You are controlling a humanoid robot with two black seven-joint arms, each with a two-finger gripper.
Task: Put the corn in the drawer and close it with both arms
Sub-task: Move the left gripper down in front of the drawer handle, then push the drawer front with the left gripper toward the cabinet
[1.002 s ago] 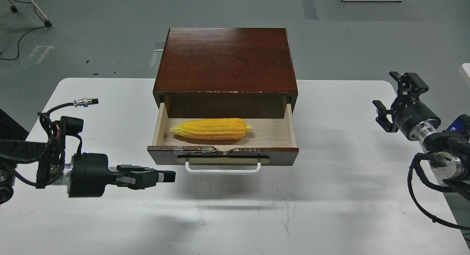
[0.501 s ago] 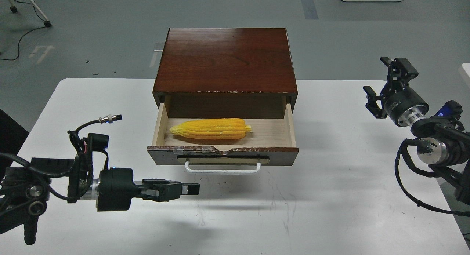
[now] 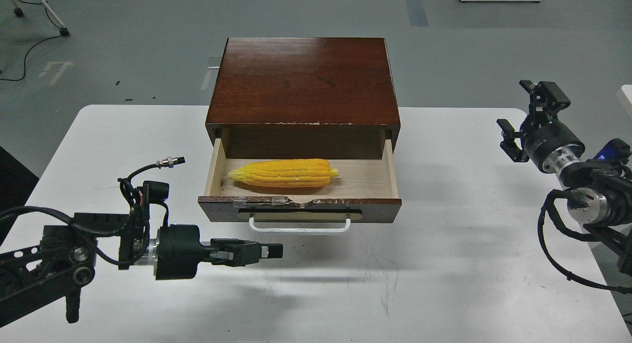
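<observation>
The drawer [image 3: 299, 209] stands pulled out of a dark reddish-brown cabinet [image 3: 303, 81] on the white table [image 3: 444, 264]. The yellow corn [image 3: 284, 173] lies lengthwise inside the drawer, left of middle. The white bar handle [image 3: 299, 228] is on the drawer front. My left gripper [image 3: 276, 250] is shut and empty, pointing right, just in front of and slightly above the handle's left half, not touching it. My right gripper [image 3: 525, 114] is open and empty, held up at the table's right side, well away from the drawer.
The cabinet sits at the table's far middle. The table's right edge [image 3: 600, 279] runs under my right arm. Grey floor lies beyond, with a cable [image 3: 29, 47] and stand legs at the far left.
My left gripper has moved right and slightly down, from left of the drawer to in front of its handle. My right gripper rose, then shifted slightly right and down. Corn and drawer are unmoved.
</observation>
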